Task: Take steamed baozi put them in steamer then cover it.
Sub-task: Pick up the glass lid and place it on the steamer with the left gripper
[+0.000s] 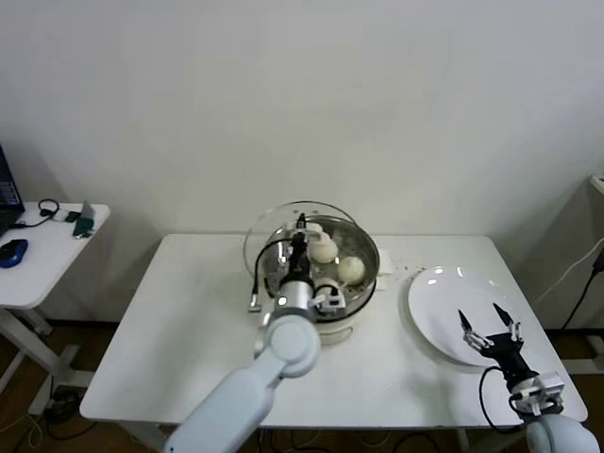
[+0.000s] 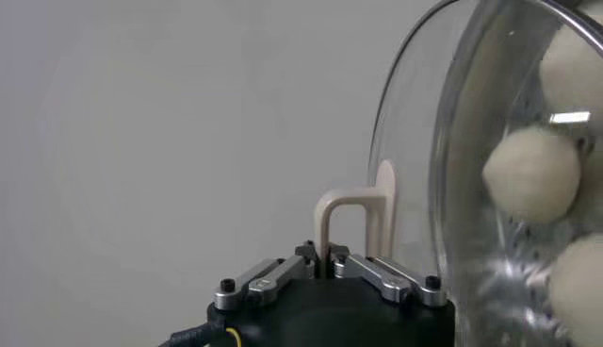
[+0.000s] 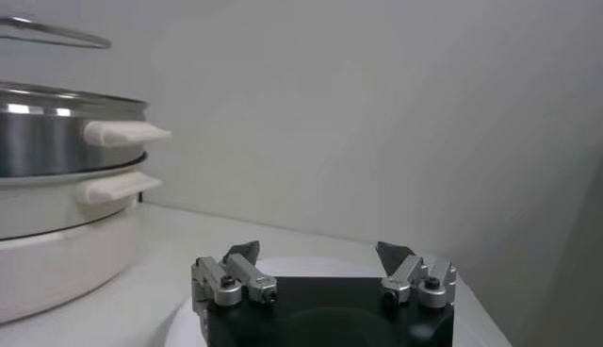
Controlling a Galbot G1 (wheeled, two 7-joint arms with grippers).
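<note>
White desk (image 1: pixel 189 311) fills the lower half of the head view; small side table (image 1: pixel 42 250) at the left edge, carrying a blue mouse (image 1: pixel 11 251) and cables; steel steamer (image 1: pixel 363 283) on its white base sits at desk centre, side handles showing in the upper left of the right wrist view; white plate (image 1: pixel 444 302) lies on the desk at centre right, well apart from the steamer; glass cover (image 1: pixel 269 236) is tilted over the steamer's left and rear rim, not seated flat; in the left wrist view its glass stands nearly on edge at the right of frame, cream handle (image 2: pixel 353 222) at centre; left gripper (image 1: pixel 298 247) at frame centre, over the steamer's left part, fingers (image 2: pixel 377 273) closed narrow on the cover's handle; baozi (image 1: pixel 350 270) lie inside the steamer, two plain in the head view, three seen through the glass at the right of the left wrist view, exact count cannot be told; right gripper (image 1: pixel 489 325) at lower right, over the plate's near edge, fingers (image 3: pixel 400 256) spread wide, holding nothing.
</note>
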